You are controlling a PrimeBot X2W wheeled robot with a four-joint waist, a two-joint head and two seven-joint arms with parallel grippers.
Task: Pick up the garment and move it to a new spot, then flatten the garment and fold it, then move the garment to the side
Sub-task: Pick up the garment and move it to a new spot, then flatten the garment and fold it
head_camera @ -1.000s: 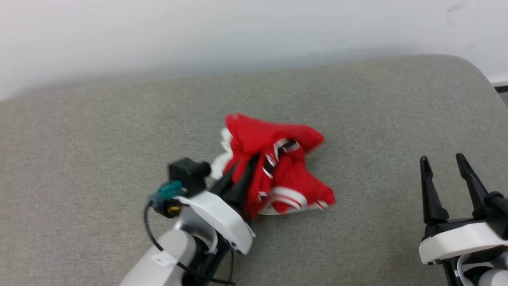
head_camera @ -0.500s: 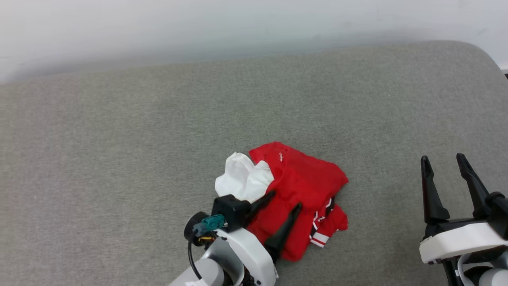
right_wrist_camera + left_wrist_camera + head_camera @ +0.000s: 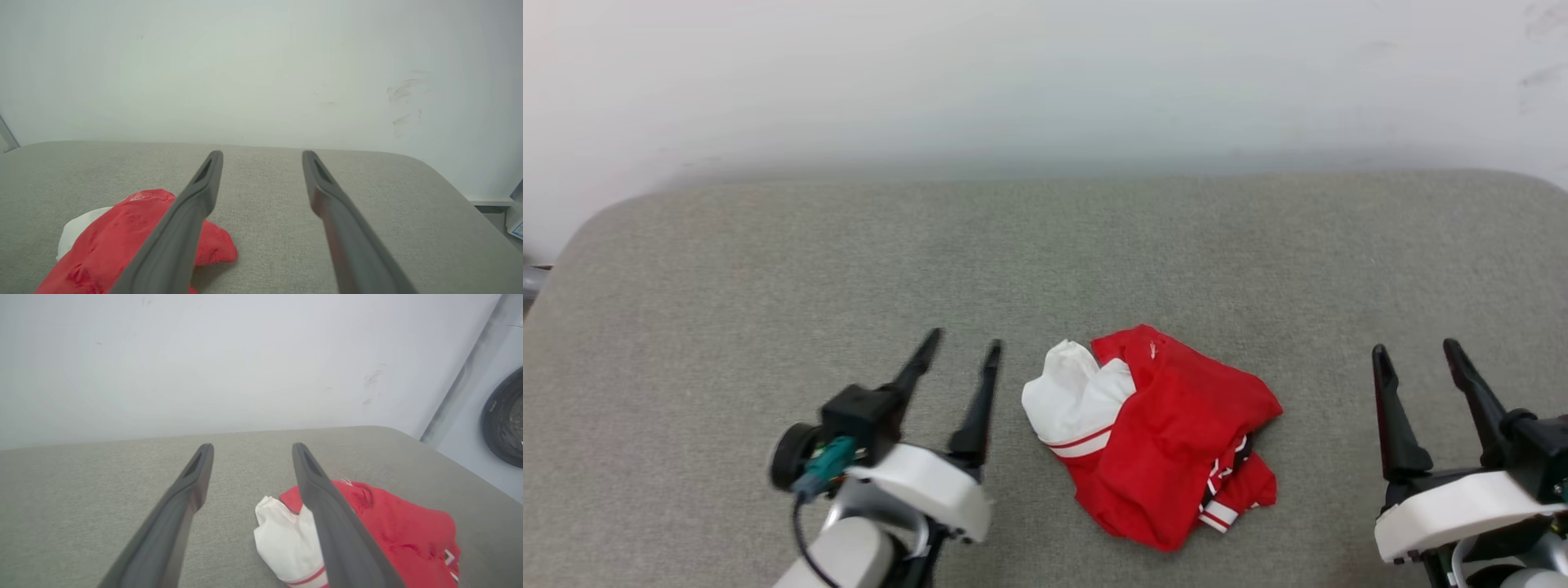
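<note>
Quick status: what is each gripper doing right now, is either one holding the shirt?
Left gripper: jaws open, holding nothing, beside the garment.
Right gripper: jaws open, holding nothing, apart from the garment.

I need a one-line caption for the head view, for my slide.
Crumpled red-and-white garment lies on the grey fabric surface between the open left gripper and open right gripper.

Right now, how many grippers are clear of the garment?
2. The left gripper is open to the garment's left; the right gripper is open, farther off to its right. The garment lies crumpled between them, touched by neither.
</note>
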